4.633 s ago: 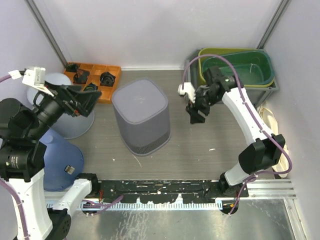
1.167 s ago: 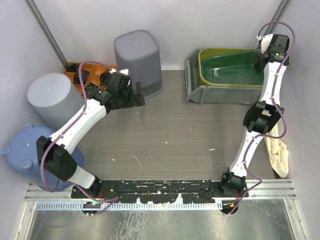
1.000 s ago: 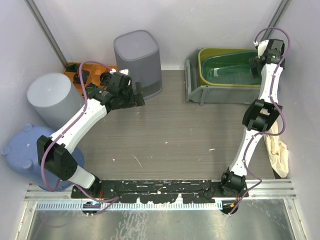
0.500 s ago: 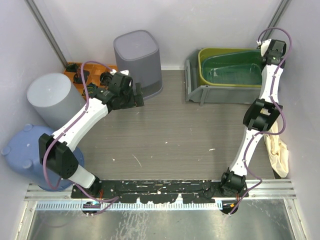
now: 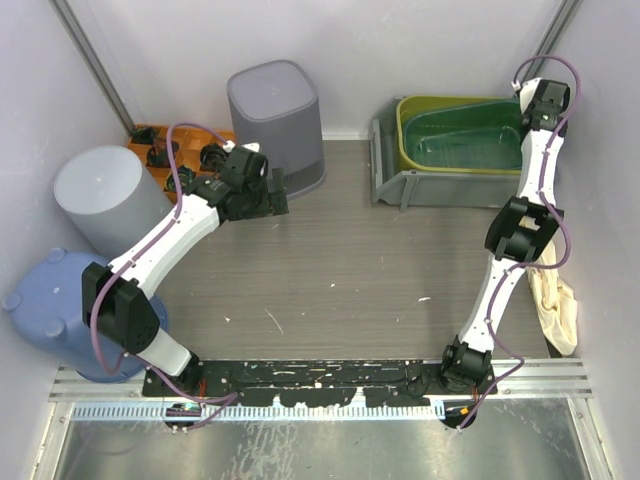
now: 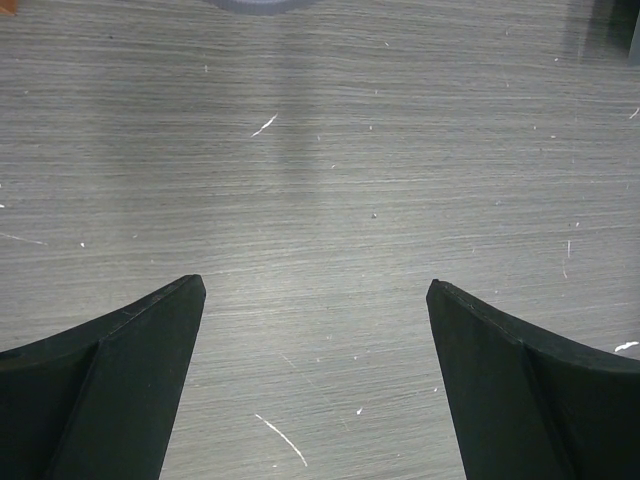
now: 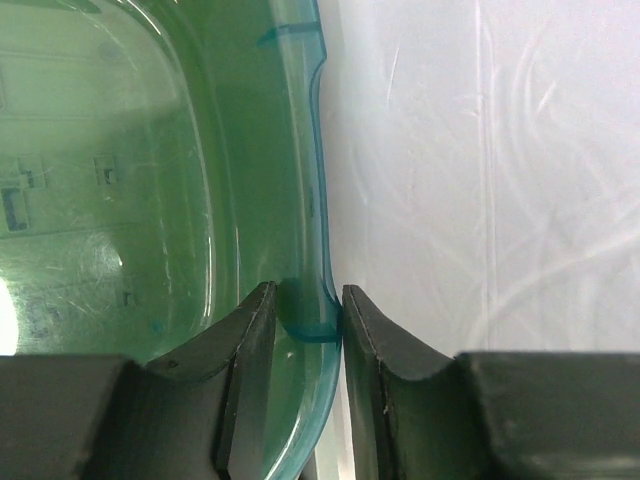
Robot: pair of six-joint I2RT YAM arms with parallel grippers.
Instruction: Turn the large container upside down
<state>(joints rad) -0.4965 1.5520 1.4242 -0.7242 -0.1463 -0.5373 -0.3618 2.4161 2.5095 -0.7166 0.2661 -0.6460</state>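
Table [image 5: 350, 270]: grey wood-grain surface.
Grey square bin [image 5: 275, 115]: far centre-left by the back wall, closed face up.
Large green container [image 5: 465, 145]: far right, mouth up, nested in a yellow tub [image 5: 450, 99] inside a grey crate [image 5: 390, 185].
Right gripper [image 7: 305, 300]: narrow, clamped across the green container's right-hand rim, one finger inside and one outside.
Left gripper [image 6: 315, 285]: spread wide over bare table near the bin, holding nothing.

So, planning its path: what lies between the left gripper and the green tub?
In the top view: bare table past the left gripper, then the grey crate wall and yellow tub rim around the green tub.
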